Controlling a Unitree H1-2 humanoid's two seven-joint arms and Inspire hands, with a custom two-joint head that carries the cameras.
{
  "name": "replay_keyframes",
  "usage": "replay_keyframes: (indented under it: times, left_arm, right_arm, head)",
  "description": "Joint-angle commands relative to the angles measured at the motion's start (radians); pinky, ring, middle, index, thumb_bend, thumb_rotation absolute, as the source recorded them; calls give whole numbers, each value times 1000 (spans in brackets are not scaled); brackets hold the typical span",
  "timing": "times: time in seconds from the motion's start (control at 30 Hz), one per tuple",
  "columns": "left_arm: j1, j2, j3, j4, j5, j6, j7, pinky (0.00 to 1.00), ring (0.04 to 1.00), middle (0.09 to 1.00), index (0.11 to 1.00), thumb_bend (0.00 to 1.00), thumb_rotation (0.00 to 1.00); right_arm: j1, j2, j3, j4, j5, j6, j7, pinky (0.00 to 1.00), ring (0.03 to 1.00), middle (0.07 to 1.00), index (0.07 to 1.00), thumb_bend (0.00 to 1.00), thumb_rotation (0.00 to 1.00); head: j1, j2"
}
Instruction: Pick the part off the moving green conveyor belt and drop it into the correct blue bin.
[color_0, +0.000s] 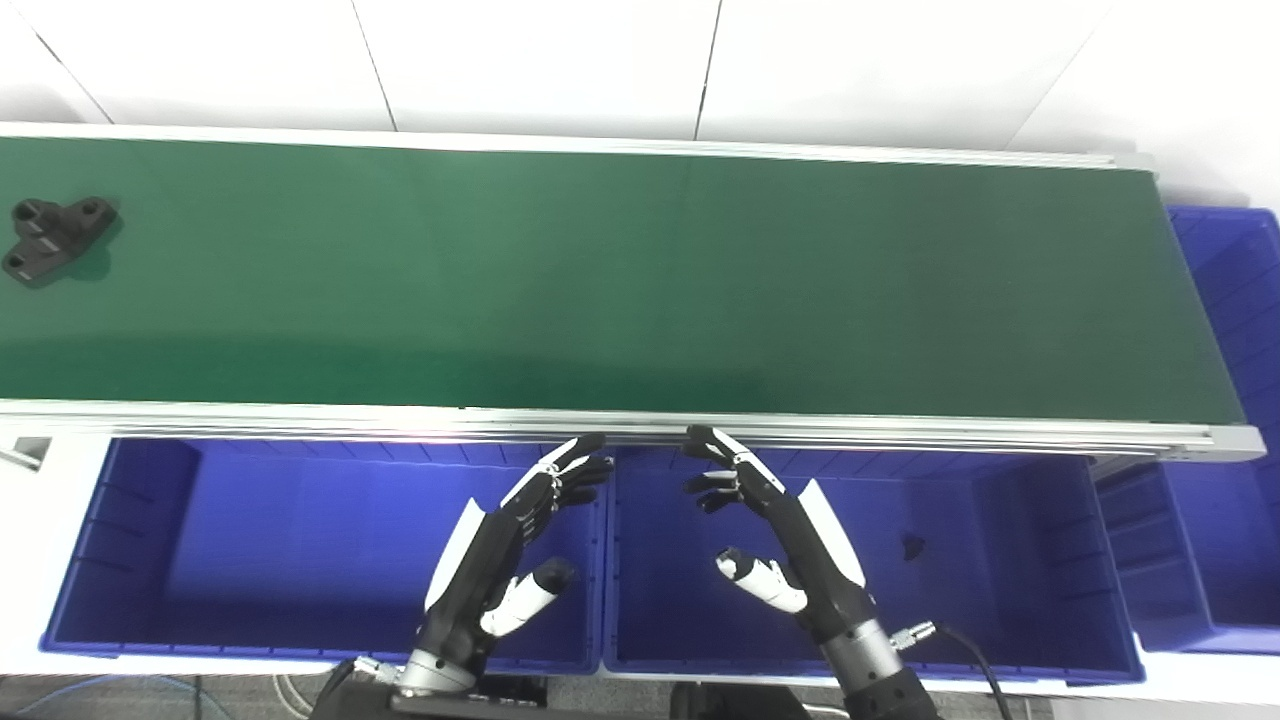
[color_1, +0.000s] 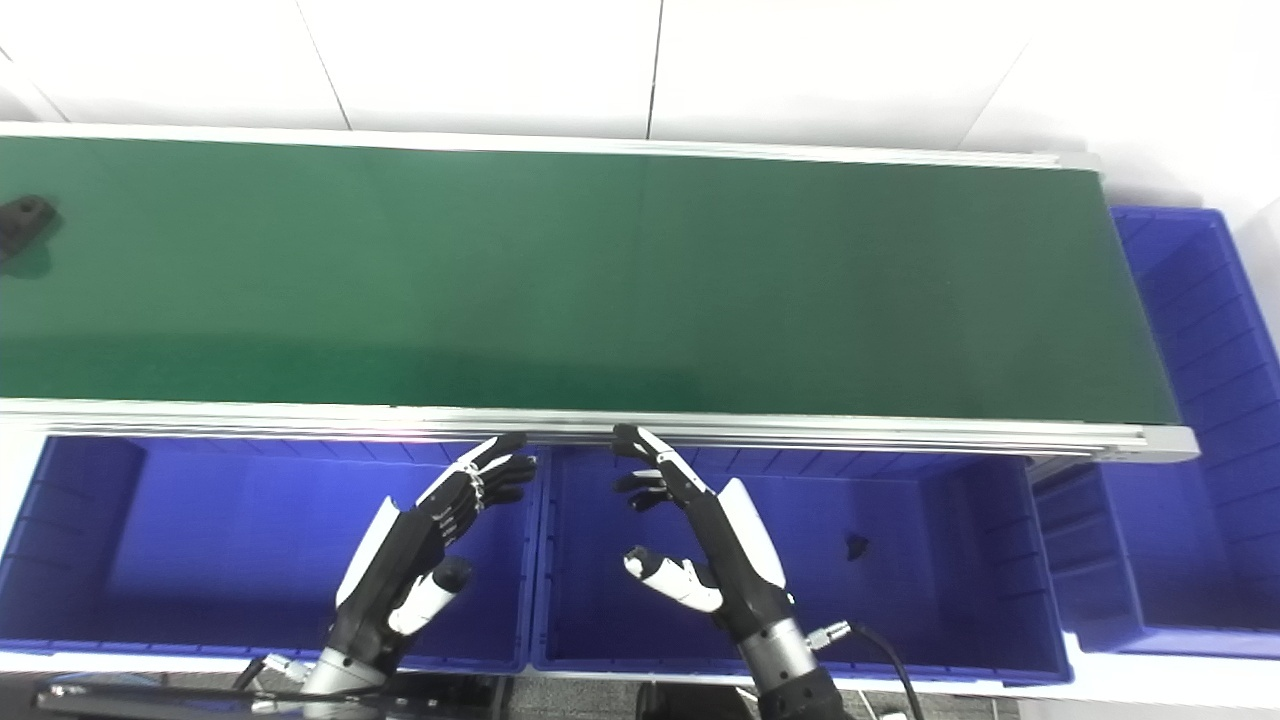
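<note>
Far out at the belt's (color_0: 640, 280) left end lies the black part (color_0: 55, 238) — untouched, nothing yet picked or binned — while the left hand (color_0: 510, 545) and right hand (color_0: 775, 535) wait below the belt's near rail over the blue bins (color_0: 130, 620), fingers spread, holding nothing.

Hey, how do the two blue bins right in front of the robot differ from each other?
The left bin looks empty, while the right bin has one small dark piece on its floor. The left hand hovers over the left bin's right end; the right hand hovers over the right bin's left half. Both bins are blue, ribbed inside, and sit side by side below the green belt.
</note>
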Motion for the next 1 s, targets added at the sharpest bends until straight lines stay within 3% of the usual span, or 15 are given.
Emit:
replay_keyframes:
  times: [0.0,0.73,0.97]
  left_arm:
    - [-1,-8,-4,-8,5,-42,1,787,823,822,863,750,920]
    - [-8,-17,-7,2,4,-45,9,784,822,816,861,742,905]
    - [-17,-20,-9,11,6,-45,23,778,819,822,859,742,913]
  right_arm:
    - [-5,1,0,-9,20,-60,-12,610,700,840,889,846,998]
    - [16,-20,24,-8,53,-60,-60,596,705,789,847,877,1000]
    - [30,-26,23,-18,95,-60,-50,720,778,818,845,918,1000]
  head:
    - [9,-7]
    - [15,-10]
    - [19,-15]
